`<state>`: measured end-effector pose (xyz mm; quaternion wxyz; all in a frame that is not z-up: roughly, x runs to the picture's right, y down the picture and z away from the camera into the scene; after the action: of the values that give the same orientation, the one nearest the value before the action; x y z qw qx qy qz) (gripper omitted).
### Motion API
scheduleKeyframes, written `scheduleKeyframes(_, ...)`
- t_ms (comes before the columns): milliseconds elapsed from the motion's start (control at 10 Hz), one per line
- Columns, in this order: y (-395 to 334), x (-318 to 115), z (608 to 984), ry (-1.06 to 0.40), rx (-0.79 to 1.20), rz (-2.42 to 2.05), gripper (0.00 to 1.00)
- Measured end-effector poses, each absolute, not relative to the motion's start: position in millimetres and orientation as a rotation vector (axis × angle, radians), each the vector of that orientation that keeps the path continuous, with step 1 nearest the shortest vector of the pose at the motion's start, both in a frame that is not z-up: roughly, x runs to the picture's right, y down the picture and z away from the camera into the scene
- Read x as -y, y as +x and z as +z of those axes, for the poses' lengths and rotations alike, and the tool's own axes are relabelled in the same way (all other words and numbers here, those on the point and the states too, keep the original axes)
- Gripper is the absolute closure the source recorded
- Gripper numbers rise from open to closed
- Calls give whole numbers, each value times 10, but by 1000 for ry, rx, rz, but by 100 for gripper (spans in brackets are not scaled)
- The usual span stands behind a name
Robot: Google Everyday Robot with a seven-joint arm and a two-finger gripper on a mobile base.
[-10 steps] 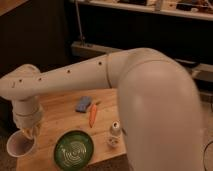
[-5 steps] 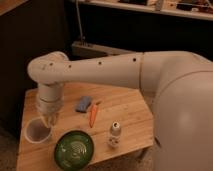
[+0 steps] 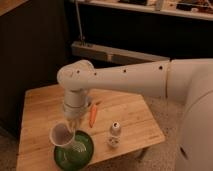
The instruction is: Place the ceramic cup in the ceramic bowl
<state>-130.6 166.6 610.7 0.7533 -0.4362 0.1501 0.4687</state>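
While the gripper (image 3: 71, 121) hovers over the bowl (image 3: 85, 150), fingers clasping the cup (image 3: 61, 135) | lift: done | lowering, release: remaining

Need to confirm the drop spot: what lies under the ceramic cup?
The ceramic cup, held by the gripper, overlaps the ceramic bowl's left rim and the wooden table. The rim part behind it is covered; contact cannot be told.

Pincer (image 3: 71, 123) with cup (image 3: 61, 135) above bowl (image 3: 85, 151); bottle (image 3: 114, 135) near
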Motion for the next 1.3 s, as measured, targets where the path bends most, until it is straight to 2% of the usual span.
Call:
scheduleKeyframes(400, -1162, -1919, 6425, -939, -373, 1045, 98)
scheduleKeyframes(700, -1210, -1967, 6599, -970, -329, 1029, 98)
scheduleKeyframes(1000, -1269, -2029, 6696, -1024, -308, 965, 98)
scheduleKeyframes(1300, -1333, -2105, 6742, -1013, -344, 887, 98)
